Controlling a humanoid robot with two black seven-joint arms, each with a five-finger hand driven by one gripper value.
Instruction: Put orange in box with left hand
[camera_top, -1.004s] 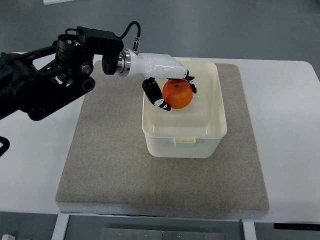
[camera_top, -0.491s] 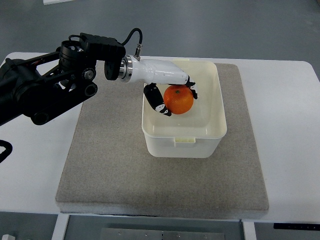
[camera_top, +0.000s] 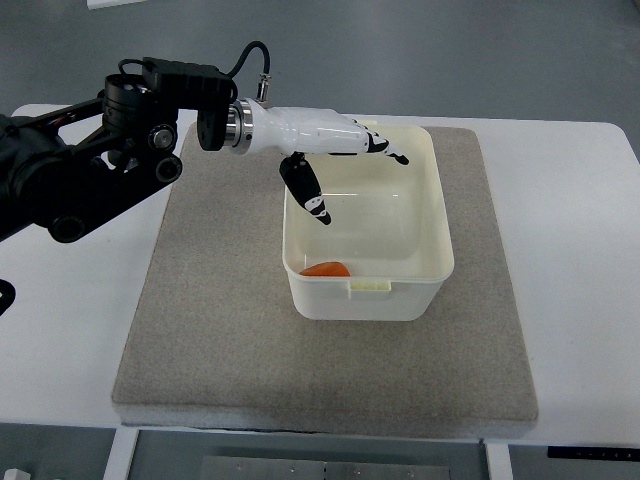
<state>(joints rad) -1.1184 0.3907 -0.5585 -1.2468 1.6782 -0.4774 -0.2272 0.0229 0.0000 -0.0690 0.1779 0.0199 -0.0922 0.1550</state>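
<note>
A: One orange (camera_top: 326, 268), and only a sliver of it shows: a smooth, bright curved edge low in the box (camera_top: 420, 255), tight against the near wall at its lower-left corner. The wall hides the rest.

B: How many boxes?

A: One. Cream-white plastic, glossy, rectangular with rounded corners and a rolled rim, with a small tab at the middle of the near rim. It sits at the centre of the frame.

B: And the hand relative to the fruit?

A: The left hand (camera_top: 335, 155) hangs over the upper-left part of the box, well apart from the orange and higher in the frame. Its shell is smooth white with black pads. The fingers (camera_top: 385, 148) stretch out straight toward the right over the far rim, and the thumb (camera_top: 305, 190) points down into the box, its tip between the hand and the orange. They are spread and grip nothing.

B: What carries the hand?

A: One black arm (camera_top: 80, 170), jointed and bulky, from the left edge in the upper left, with a silver wrist ring and a black cable looping above it.

B: Under the box?

A: One grey mat (camera_top: 220, 330), felt-like and rough, roughly square, thick at its near edge. It lies on a white table (camera_top: 580, 300), smooth and matte, with a grey floor beyond at the top of the frame.
</note>
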